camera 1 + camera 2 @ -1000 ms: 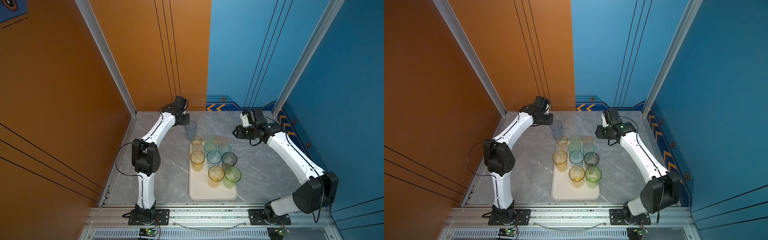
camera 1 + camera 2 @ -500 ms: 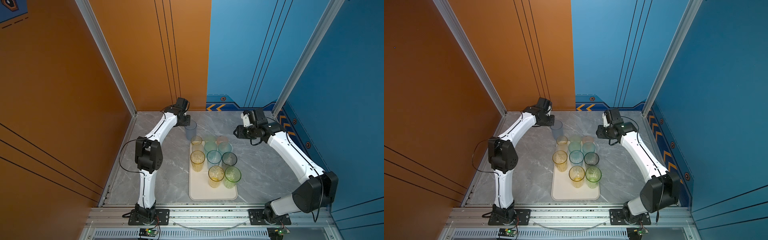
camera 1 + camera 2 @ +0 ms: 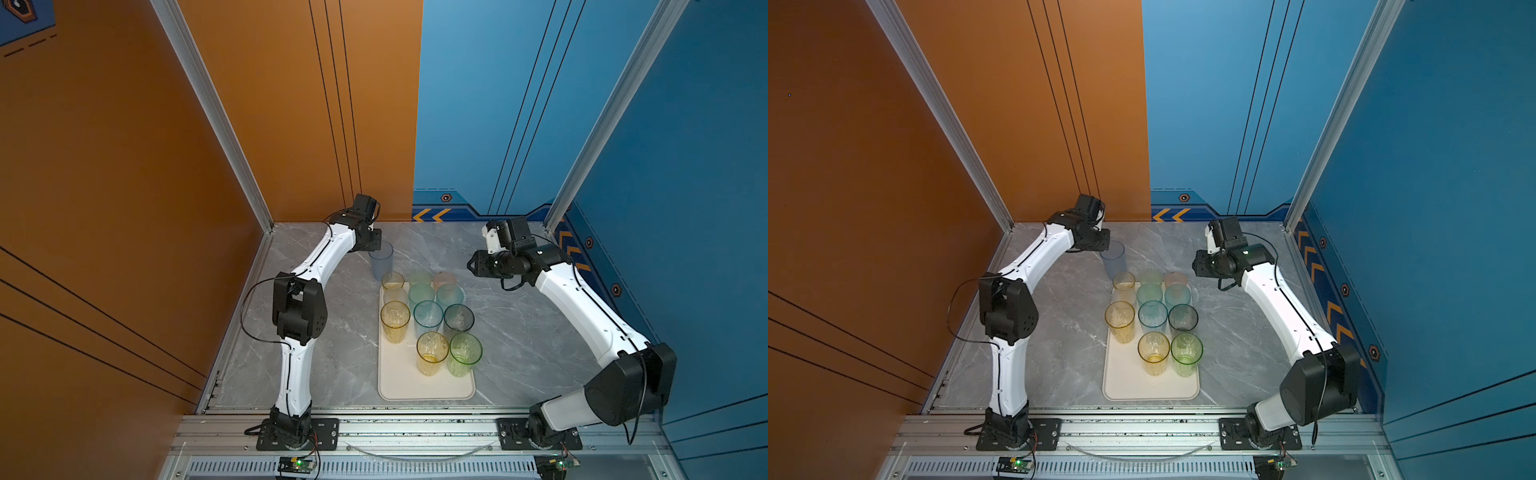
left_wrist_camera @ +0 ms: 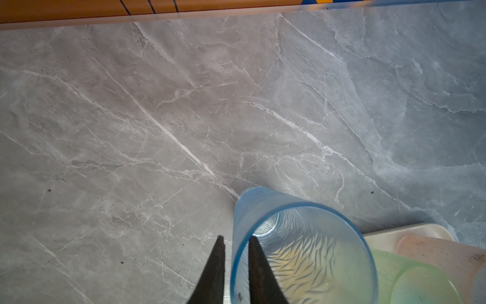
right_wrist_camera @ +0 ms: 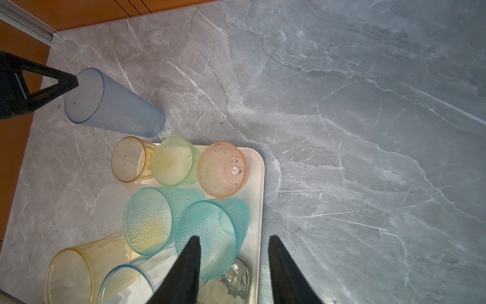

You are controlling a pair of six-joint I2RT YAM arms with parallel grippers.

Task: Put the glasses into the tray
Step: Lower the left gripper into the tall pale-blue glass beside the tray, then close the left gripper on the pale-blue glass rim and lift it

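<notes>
A tall frosted blue glass (image 3: 381, 259) (image 3: 1113, 259) stands upright just behind the far left corner of the cream tray (image 3: 424, 388) (image 3: 1150, 388). My left gripper (image 3: 376, 246) (image 4: 236, 238) is closing on its rim (image 4: 302, 250), with one finger inside and one outside. The other glasses fill the tray's far and middle parts, among them a yellow one (image 3: 395, 320), a green one (image 3: 464, 353), a teal one (image 5: 210, 237) and a pink one (image 5: 223, 169). My right gripper (image 3: 471, 266) (image 5: 234, 237) hangs open above the tray's far right edge (image 5: 259, 184), holding nothing.
Grey marble table (image 3: 519, 332) lies bare to the right of the tray and to its left (image 3: 349, 353). The orange back wall (image 3: 291, 124) stands close behind my left wrist. The near left corner of the tray holds no glasses.
My left arm's elbow and wrist have shifted slightly to the right while the blue glass has stayed where it was. The right arm has barely moved.
</notes>
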